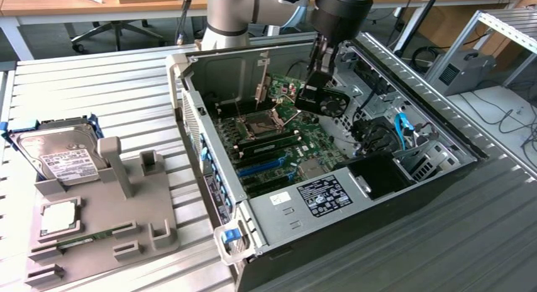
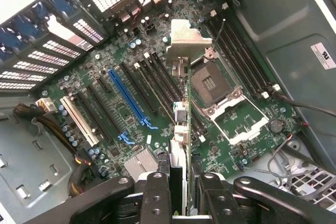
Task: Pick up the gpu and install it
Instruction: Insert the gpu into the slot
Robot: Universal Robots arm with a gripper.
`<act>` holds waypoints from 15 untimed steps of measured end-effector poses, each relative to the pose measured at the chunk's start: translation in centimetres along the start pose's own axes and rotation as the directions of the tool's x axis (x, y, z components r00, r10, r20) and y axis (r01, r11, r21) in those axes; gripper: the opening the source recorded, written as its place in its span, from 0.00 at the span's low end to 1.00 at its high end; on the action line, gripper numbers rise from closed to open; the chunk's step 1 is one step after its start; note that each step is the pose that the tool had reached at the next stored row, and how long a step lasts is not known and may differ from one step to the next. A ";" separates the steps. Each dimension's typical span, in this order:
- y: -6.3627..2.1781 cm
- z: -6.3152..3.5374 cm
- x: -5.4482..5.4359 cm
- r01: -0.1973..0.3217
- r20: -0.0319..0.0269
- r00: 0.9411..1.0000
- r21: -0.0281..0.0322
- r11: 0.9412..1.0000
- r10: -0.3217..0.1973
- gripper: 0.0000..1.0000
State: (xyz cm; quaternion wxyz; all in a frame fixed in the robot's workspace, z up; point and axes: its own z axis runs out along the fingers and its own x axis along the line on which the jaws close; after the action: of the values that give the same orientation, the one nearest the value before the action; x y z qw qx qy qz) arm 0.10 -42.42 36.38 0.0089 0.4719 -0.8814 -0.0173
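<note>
Gripping the gpu (image 2: 179,114) edge-on, the tool (image 2: 178,192) hangs inside the open computer case (image 1: 251,223); motherboard (image 2: 126,103) lies beneath.

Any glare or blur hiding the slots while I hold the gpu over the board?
Exterior view: even room light, the case interior dim, the gpu shading the motherboard beneath. Wrist view: the board's slots read sharp, mild glare on the gpu's bracket; the gripper is close and slightly soft.
</note>
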 end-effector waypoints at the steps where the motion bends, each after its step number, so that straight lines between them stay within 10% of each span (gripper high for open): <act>1: 0.00 0.00 0.0 0.001 0.000 1.000 0.000 1.000 -0.001 0.26; 15: 0.00 0.00 0.0 0.022 -0.001 1.000 0.000 1.000 -0.022 0.26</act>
State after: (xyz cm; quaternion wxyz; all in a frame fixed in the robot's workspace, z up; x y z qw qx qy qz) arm 0.10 -42.42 36.38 0.0091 0.4817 -0.8761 -0.0172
